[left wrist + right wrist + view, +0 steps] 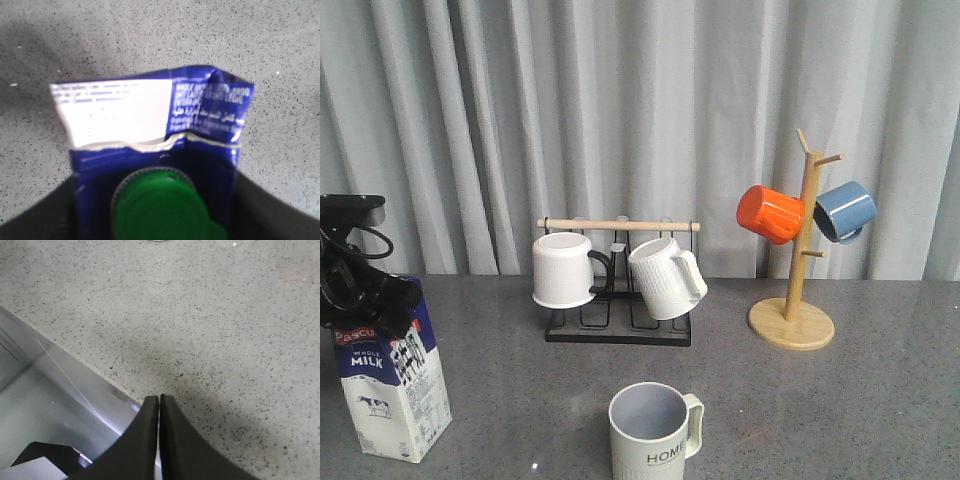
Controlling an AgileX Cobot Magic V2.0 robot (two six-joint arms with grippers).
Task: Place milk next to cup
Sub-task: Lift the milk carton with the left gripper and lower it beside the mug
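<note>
Milk (392, 385) at 8 o'clock on the grey speckled table (840, 400), long axis upright, tilted slightly, clamped at its top by the left gripper (375, 300). Cup (652, 430) at 6 o'clock, well apart. Right gripper (159, 405) pressed together. Grey curtain (650, 110) behind.

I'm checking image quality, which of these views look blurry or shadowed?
Front view: sharp and evenly lit. Left wrist view: the milk carton's print is soft, its green cap blurred, too close. Right wrist view: table speckle crisp; no dark shadow spreads ahead of the shut right gripper.
</note>
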